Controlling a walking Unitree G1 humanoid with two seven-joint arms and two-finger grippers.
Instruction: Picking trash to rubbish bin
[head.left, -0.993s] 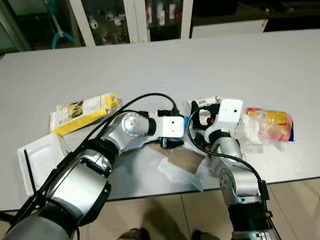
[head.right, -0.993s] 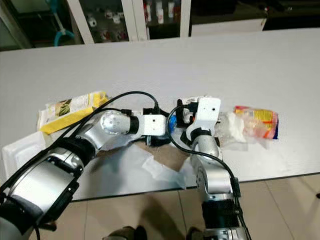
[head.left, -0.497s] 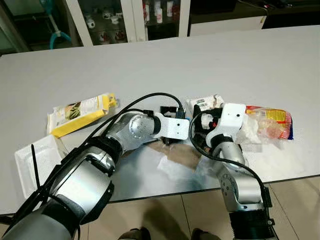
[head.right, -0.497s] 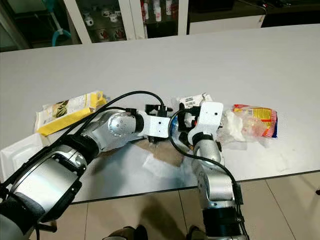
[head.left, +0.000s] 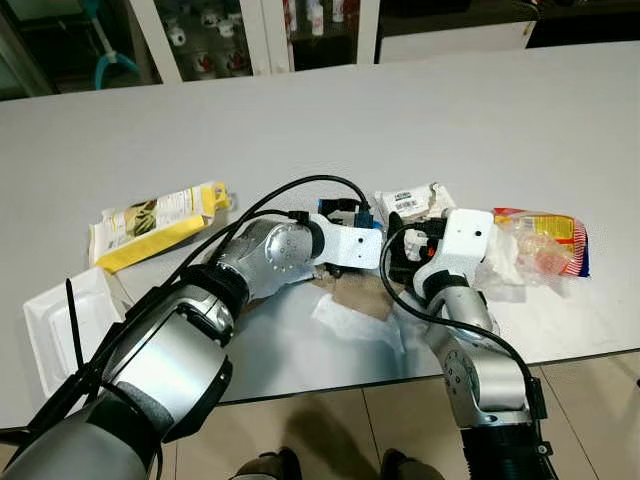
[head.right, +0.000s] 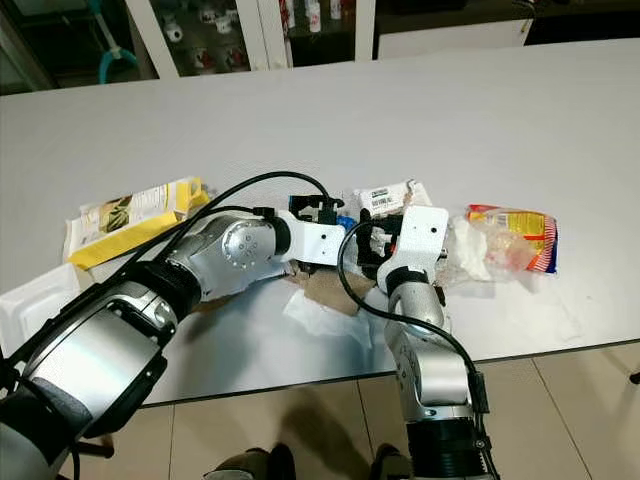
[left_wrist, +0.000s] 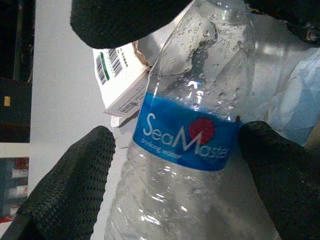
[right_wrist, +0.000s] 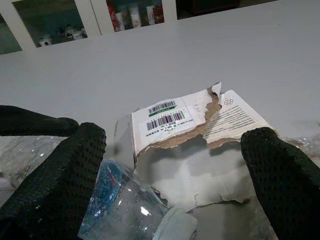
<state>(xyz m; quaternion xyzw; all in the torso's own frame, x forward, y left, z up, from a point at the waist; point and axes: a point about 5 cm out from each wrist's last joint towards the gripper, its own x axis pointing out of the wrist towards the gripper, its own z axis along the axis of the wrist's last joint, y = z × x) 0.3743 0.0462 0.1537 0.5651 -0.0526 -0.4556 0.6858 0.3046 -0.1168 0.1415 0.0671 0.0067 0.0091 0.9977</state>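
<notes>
Grey table (head.left: 300, 130), trash strewn along near edge. Both arms reach to mid-table and meet over the same cluster.

Left gripper (left_wrist: 175, 145): fingers (left_wrist: 75, 185) spread, one on each side of a clear plastic bottle (left_wrist: 185, 150) with a blue label. Pads sit just beside the bottle walls; cannot tell if they press on it. Bottle lies on the table between the two wrists, its blue label (head.left: 362, 213) just visible from the head.

Right gripper (right_wrist: 175, 160): fingers (right_wrist: 280, 170) apart, held low over a torn carton (right_wrist: 190, 122) with barcodes. The bottle's end (right_wrist: 117, 200) lies near its left finger. Carton (head.left: 412, 200) sits just far of the right wrist.

Other trash: yellow packet (head.left: 155, 222) at left, white tray (head.left: 55, 325) at near left, clear bag with an orange wrapper (head.left: 545, 240) at right, brown paper and tissue (head.left: 355, 315) under the arms.

Cabinets (head.left: 250, 30) beyond the far edge.
</notes>
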